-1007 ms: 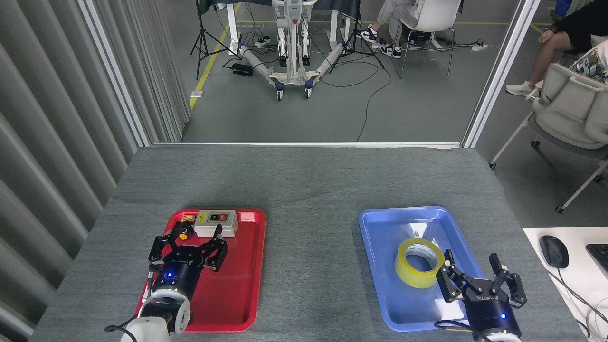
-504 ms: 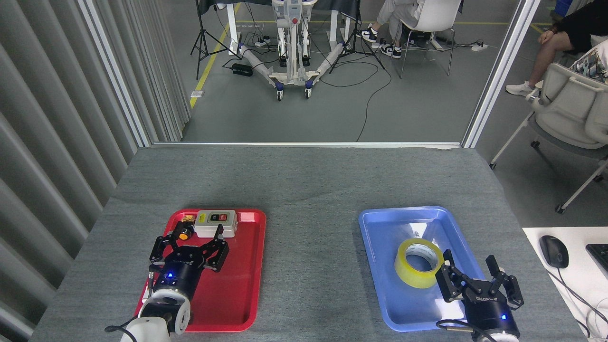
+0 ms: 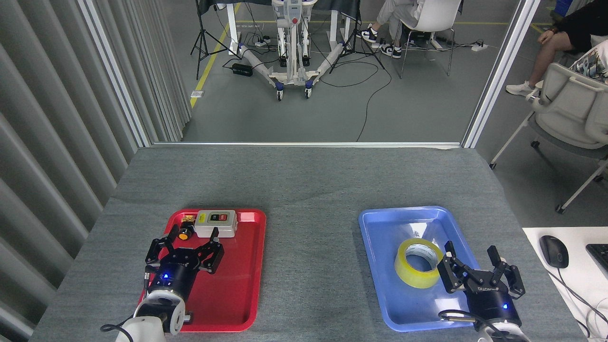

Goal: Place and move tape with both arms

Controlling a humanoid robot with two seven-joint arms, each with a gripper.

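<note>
The wide roll of translucent yellow packing tape [image 3: 419, 263] with its white printed core lies flat in the shallow blue plastic tray [image 3: 380, 247] on the right of the grey felt-covered counter [image 3: 308, 185], its open centre facing up, near the tray's middle. I judge it light and stiff: the wound tape and core should hold shape under a pinch, though the glossy outer wrap looks slippery, and the tray floor would let it slide if nudged sideways. The surest hold, I think, is across the wall of the ring, one finger inside the core and one outside, or else spanning the whole roll from outside.

My right black claw tool [image 3: 472, 266] sits just beside the roll on its right and near side, fingers spread, holding nothing; whether its left fingertip touches the roll I cannot tell.

Well apart on the left, my left black claw tool [image 3: 186, 244] hangs over the red plastic tray [image 3: 247, 285], also spread and empty. At that tray's far end lie a white switch box with red and black buttons [image 3: 216, 223] and a small orange-capped part [image 3: 183, 234].

Beyond the counter, seated people's legs and chairs show on the grey floor.
</note>
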